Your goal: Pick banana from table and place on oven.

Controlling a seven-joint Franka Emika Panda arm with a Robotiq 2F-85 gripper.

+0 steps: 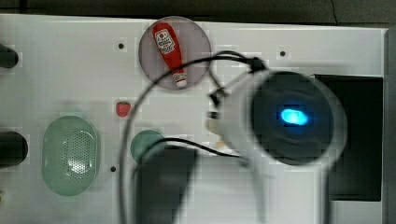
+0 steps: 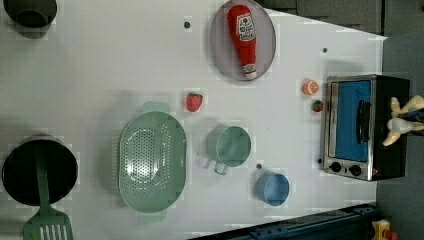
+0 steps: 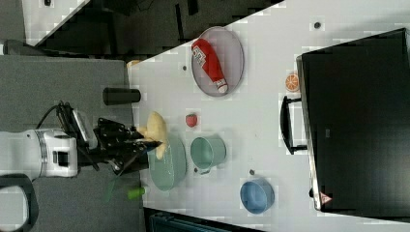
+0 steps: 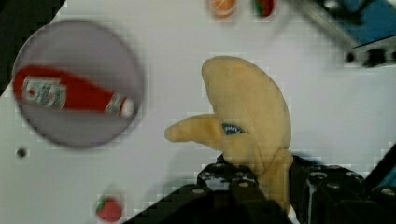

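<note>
Above the table (image 3: 270, 111), well clear of its surface: banana (image 4: 250, 114) pinched at its peel end by the gripper (image 4: 261, 186), jaws closed on the soft lobes, fruit body sticking out beyond the fingertips; still short of the oven, only lining up with its black top in the left view. To finish well: carry level and slow so the plush body does not swing; bring it over the middle of the black top, away from the handle edge; lower until the body rests flat; only then spread the jaws and lift straight off.
</note>
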